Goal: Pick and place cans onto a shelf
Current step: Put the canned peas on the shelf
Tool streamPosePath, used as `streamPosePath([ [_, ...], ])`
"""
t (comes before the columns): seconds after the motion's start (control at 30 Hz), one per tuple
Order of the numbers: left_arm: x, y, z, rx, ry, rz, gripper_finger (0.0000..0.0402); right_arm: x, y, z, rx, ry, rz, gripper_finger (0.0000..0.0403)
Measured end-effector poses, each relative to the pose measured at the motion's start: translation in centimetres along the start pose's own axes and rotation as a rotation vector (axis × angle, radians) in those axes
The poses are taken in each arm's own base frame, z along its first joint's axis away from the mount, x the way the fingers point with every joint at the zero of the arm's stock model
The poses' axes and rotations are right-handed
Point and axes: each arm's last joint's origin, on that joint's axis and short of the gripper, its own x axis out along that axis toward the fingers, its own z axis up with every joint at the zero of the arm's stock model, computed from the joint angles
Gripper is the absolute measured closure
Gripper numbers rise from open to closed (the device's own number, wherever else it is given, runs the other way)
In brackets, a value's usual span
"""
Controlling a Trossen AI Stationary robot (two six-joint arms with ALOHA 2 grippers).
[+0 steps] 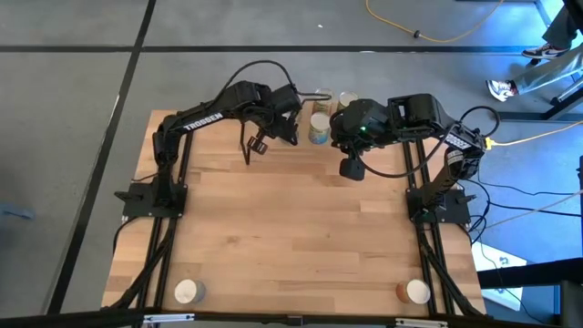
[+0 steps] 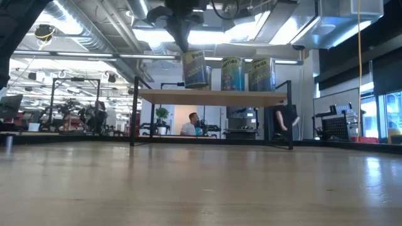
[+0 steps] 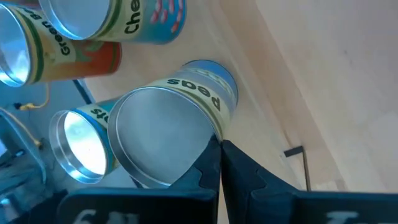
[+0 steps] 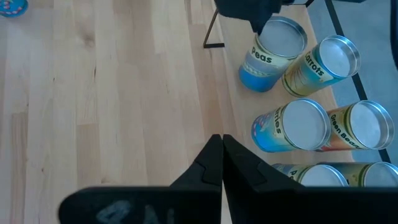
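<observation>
The shelf (image 2: 213,96) is a light-wood board on black legs at the table's far middle. Several cans stand on it, seen in the right wrist view (image 4: 292,127). My left gripper (image 2: 183,41) is over the shelf's left part, shut on a blue "Peas" can (image 2: 196,69). My right gripper (image 1: 351,169) is shut and empty above the bare table, on the shelf's near side. Two more cans stand upright on the table, one at the near left corner (image 1: 187,292) and one at the near right corner (image 1: 414,292). My left gripper pinches the raised rim of the Peas can's top (image 3: 208,140) between its two fingertips, at one spot on the rim. The fingers come from above, pointing down. The can hangs tilted below them, its bottom (image 2: 197,86) just over the shelf board; whether it touches the board I cannot tell.
The other cans (image 2: 242,74) stand close to the right of the held one. A black shelf leg (image 1: 248,150) stands on the table near my left arm. The wide table (image 1: 301,237) lies toward the near edge. A person (image 2: 190,125) sits in the room behind.
</observation>
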Motion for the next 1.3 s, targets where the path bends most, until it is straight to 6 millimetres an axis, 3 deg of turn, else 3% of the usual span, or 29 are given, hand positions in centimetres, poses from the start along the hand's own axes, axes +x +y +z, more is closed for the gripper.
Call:
streamPosePath([
  [0.27, -0.05, 0.22, -0.1, -0.074, 0.018, 0.031, 0.0401, 0.0, 0.0, 0.0, 0.0, 0.0, 0.0, 0.0398],
  [1.13, 0.8, 0.25, 0.0, -0.078, 0.042, 0.056, 0.0378, 0.0, 0.01, -0.03, -0.001, 0.003, 0.0, 0.0398],
  [1.3, 0.42, -0.2, 0.57, -0.051, 0.13, 0.143, 0.0377, 0.0, 0.0, -0.03, -0.001, 0.003, 0.0, 0.0398],
])
